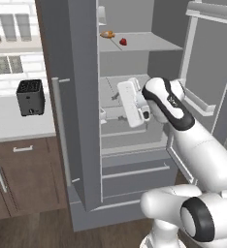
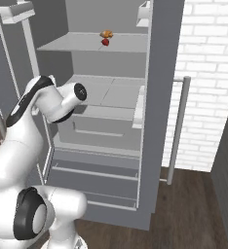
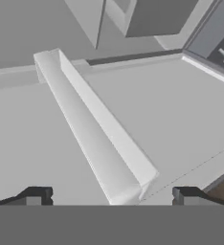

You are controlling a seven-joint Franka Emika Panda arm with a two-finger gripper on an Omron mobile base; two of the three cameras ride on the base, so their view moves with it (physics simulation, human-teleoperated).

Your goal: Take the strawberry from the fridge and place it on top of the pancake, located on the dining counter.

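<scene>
The fridge [image 1: 81, 97] stands with both doors open. The tiny red strawberry [image 1: 123, 42] [image 2: 105, 42] lies on an upper shelf inside. My white hand [image 1: 131, 102] hangs in the fridge opening, one shelf level below the strawberry and a little to its right. In the hand view my gripper [image 3: 111, 194] is open with nothing between its fingertips [image 3: 37, 194]. It faces a long pale door bin [image 3: 95, 129] on the inside of the left door. The pancake and the dining counter are out of view.
An orange-tan food item [image 1: 107, 34] [image 2: 106, 33] lies just beside the strawberry. The right door [image 1: 212, 72] stands close by my arm. Bottom drawers [image 1: 135, 174] sit below. A black toaster [image 1: 30, 97] is on the wall counter [image 1: 18, 123] at left.
</scene>
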